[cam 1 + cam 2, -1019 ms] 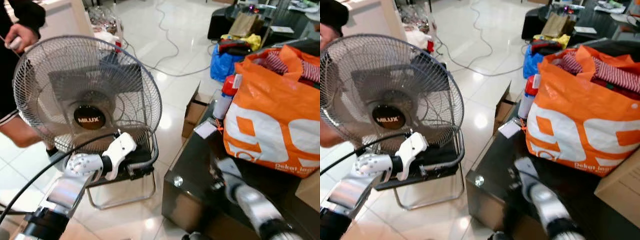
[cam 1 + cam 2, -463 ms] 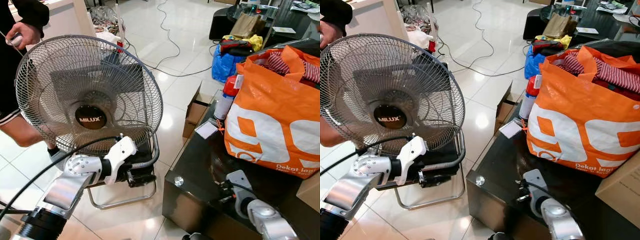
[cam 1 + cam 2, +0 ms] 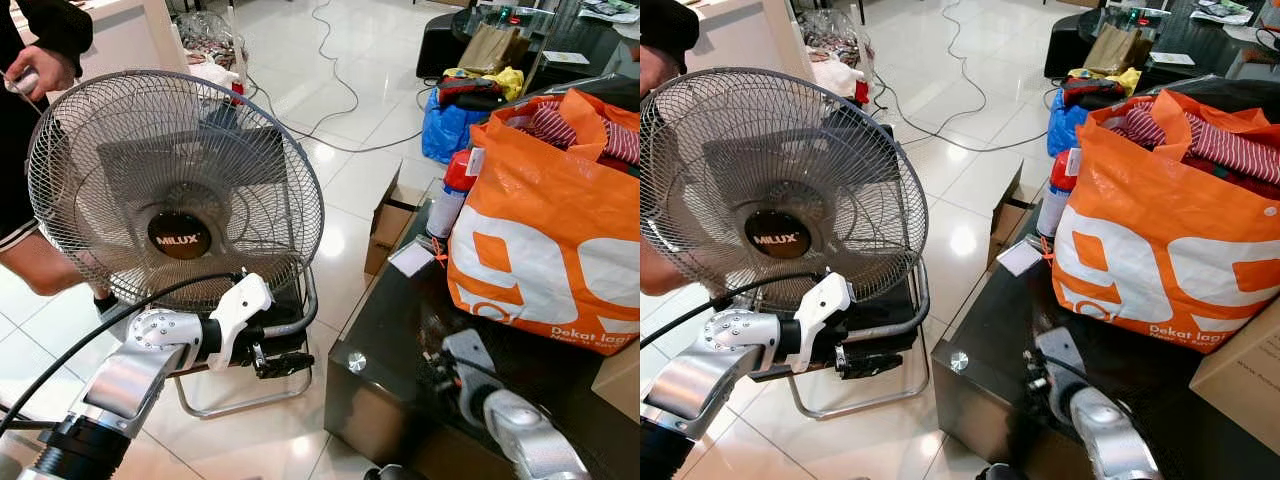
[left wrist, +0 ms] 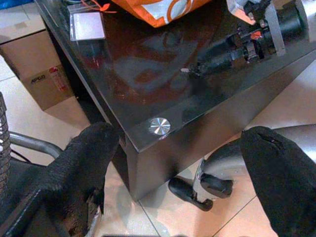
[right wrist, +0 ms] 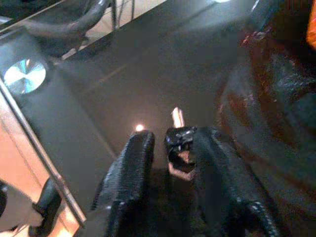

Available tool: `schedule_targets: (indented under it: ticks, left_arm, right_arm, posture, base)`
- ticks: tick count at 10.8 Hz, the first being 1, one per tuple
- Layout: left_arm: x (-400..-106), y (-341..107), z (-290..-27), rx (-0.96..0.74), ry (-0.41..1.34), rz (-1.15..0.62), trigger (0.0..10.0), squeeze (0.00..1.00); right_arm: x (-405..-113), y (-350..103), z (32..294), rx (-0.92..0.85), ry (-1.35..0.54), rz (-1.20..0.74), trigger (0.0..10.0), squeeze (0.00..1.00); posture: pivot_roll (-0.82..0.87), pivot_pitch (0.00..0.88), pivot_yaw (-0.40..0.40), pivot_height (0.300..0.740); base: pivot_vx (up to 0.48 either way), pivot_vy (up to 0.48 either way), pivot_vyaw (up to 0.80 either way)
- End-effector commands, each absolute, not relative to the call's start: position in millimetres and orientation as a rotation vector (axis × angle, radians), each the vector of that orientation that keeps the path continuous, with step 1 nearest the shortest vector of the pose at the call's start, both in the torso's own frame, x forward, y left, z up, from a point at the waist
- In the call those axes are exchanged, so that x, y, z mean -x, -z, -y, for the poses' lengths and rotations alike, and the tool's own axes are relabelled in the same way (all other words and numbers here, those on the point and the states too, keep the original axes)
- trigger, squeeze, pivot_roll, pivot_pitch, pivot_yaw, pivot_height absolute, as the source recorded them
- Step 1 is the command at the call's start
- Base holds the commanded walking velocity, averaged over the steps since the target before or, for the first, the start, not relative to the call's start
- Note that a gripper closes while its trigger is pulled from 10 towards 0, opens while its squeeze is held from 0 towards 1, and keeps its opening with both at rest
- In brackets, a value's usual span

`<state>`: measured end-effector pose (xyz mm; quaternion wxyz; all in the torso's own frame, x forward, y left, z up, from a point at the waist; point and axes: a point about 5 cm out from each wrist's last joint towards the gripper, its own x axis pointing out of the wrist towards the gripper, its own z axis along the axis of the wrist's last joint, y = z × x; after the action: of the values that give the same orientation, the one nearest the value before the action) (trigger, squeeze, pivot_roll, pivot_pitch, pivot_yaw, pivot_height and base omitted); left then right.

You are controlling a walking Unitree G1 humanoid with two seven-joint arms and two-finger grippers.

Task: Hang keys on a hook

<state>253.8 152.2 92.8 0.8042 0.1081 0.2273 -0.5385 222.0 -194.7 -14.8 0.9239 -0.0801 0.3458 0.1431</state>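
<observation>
A key (image 5: 178,139) with a black head and a silver tip sits between the two black fingers of my right gripper (image 5: 173,153), just above the glossy black table (image 3: 395,325). The jaws are closed in on the key. That gripper (image 3: 440,372) hovers over the table's near left corner, and the left wrist view shows it (image 4: 197,68) with the silver tip poking out. My left gripper (image 3: 286,363) hangs open and empty over the floor beside the table, in front of the fan; its fingers (image 4: 81,165) are spread wide.
A large MILUX fan (image 3: 175,190) on a metal-framed chair stands at left, with a person (image 3: 35,75) behind it. On the table are an orange bag (image 3: 550,240), a white card (image 3: 411,258) and a red-capped bottle (image 3: 452,195). Cardboard box (image 3: 385,225) and cables lie on the floor.
My right arm was blurred a second ago and is still moving over the table's near corner, a little farther forward than half a second ago. The left gripper has hardly moved.
</observation>
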Motion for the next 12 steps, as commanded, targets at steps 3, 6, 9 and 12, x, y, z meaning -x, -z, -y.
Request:
schedule_targets:
  ticks: [3,6,9,12]
  left_arm:
    - [-255,-96,-151,-0.245,1.167,-0.482,10.0,0.0]
    - [-255,-96,-151,-0.252,1.168,-0.482,10.0,0.0]
    - [-255,-96,-150,-0.256,1.167,-0.479,10.0,0.0]
    - [-255,-96,-149,-0.258,1.166,-0.476,10.0,0.0]
  right_arm:
    - [-225,11,184,0.167,-0.269,-0.695,10.0,0.76]
    - [-228,20,176,0.167,-0.222,-0.719,10.0,0.0]
    - [-231,27,177,0.183,-0.192,-0.738,3.1,0.0]
    - [-230,33,182,0.202,-0.169,-0.755,0.4,0.0]
  posture:
    - [-0.08,0.0,0.037,0.74]
    - [-0.08,0.0,0.041,0.74]
    - [-0.08,0.0,0.037,0.74]
    - [-0.08,0.0,0.034,0.74]
  base:
    - [0.0,0.0,0.0]
    - [0.0,0.0,0.0]
    - [0.0,0.0,0.0]
    - [0.0,0.0,0.0]
